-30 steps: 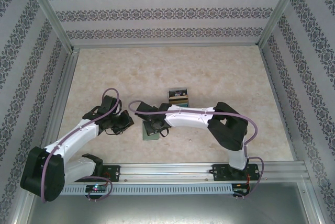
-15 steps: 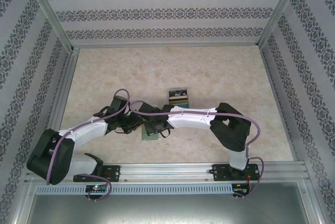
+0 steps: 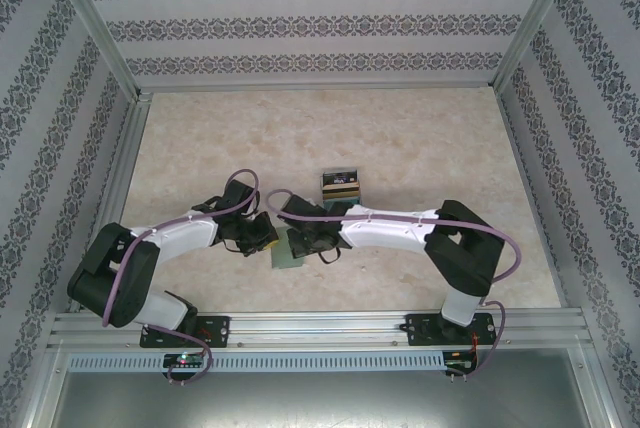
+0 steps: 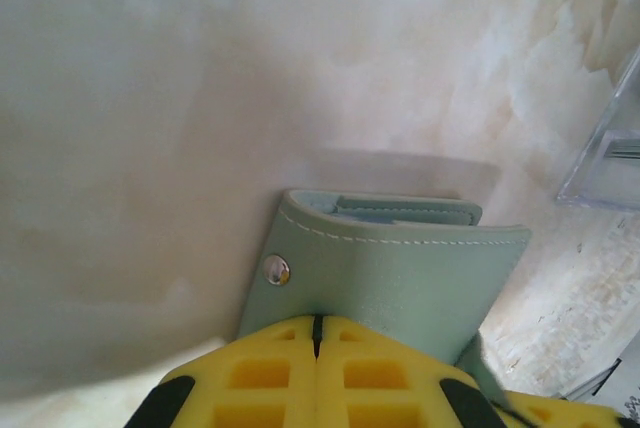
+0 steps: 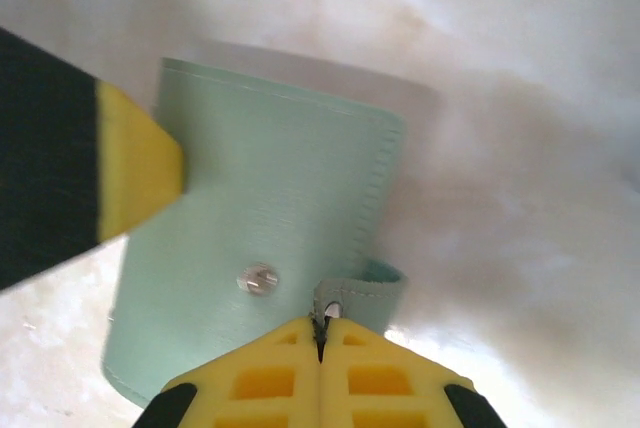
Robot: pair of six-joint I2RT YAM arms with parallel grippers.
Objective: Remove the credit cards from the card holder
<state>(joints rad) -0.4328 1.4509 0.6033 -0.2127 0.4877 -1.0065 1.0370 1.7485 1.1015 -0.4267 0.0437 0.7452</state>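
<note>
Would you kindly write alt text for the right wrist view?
A pale green card holder with a metal snap lies on the marbled table; the shut right end effector meets its strap, the left end effector its side.

Two grippers on show, left gripper (image 3: 262,238) and right gripper (image 3: 300,240); one card holder (image 3: 288,258), pale grey-green; one metal snap stud (image 5: 257,279) counted on its panel; one small stack of credit cards (image 3: 340,185) beyond, two colours countable, one black, one tan-gold; any further cards, can't tell.
</note>
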